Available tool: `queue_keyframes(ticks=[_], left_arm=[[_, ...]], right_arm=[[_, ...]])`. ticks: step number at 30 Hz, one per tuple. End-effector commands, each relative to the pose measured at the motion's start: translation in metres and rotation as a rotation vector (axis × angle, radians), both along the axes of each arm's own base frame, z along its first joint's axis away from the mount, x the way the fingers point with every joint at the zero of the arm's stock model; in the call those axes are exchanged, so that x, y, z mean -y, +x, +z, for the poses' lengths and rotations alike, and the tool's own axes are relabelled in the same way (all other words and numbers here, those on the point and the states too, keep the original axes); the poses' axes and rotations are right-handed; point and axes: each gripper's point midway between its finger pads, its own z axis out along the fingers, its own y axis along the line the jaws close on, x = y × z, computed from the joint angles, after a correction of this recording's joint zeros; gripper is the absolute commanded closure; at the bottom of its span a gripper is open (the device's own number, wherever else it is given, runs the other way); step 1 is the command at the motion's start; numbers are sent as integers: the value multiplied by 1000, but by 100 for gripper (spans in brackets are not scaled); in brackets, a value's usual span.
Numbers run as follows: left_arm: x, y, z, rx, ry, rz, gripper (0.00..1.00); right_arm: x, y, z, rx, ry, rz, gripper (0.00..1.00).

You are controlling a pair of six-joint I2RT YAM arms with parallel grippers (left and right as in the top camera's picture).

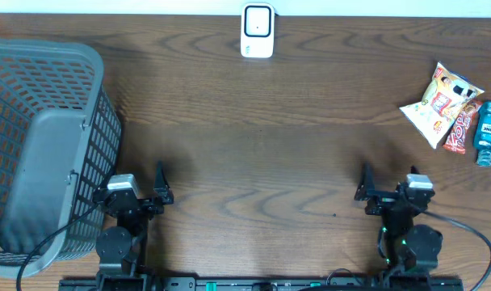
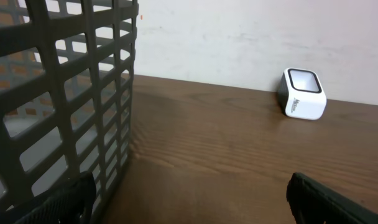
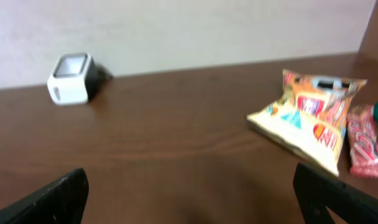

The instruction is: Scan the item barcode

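Observation:
A white barcode scanner point(image 1: 257, 31) stands at the far middle edge of the table; the left wrist view shows the scanner point(image 2: 304, 94) far ahead on the right, and the right wrist view shows the scanner point(image 3: 71, 78) far ahead on the left. The items lie at the far right: a yellow-white snack bag point(image 1: 438, 101) point(image 3: 307, 118), a red candy packet point(image 1: 461, 127) point(image 3: 366, 149) and a teal bottle point(image 1: 489, 133). My left gripper point(image 1: 134, 194) point(image 2: 189, 205) is open over bare wood near the front edge. My right gripper point(image 1: 395, 194) point(image 3: 192, 199) is open too, well short of the items.
A large grey plastic basket point(image 1: 35, 145) fills the left side, its mesh wall point(image 2: 71, 93) close beside my left gripper's left finger. A pale wall runs behind the table's far edge.

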Motion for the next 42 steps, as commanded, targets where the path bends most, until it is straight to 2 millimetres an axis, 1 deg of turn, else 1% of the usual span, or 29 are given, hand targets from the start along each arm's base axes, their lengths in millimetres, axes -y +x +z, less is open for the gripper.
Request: queue_keyframes(ticks=[1, 2, 15, 20, 26, 42], left_arm=[[-2, -1, -19, -56, 12, 9, 2], [-2, -1, -19, -56, 12, 9, 2], [-2, -1, -19, -56, 12, 9, 2], [-2, -1, -19, -56, 12, 9, 2], [-2, -1, -19, -56, 12, 9, 2], [-2, -1, -19, -56, 12, 9, 2]], right_arm=[[5, -2, 10, 45, -9, -23, 1], [5, -2, 8, 35, -9, -23, 1], [6, -2, 8, 37, -10, -29, 1], [5, -2, 8, 34, -42, -22, 1], [3, -2, 7, 28, -133, -4, 1], [1, -2, 7, 29, -134, 7, 1]])
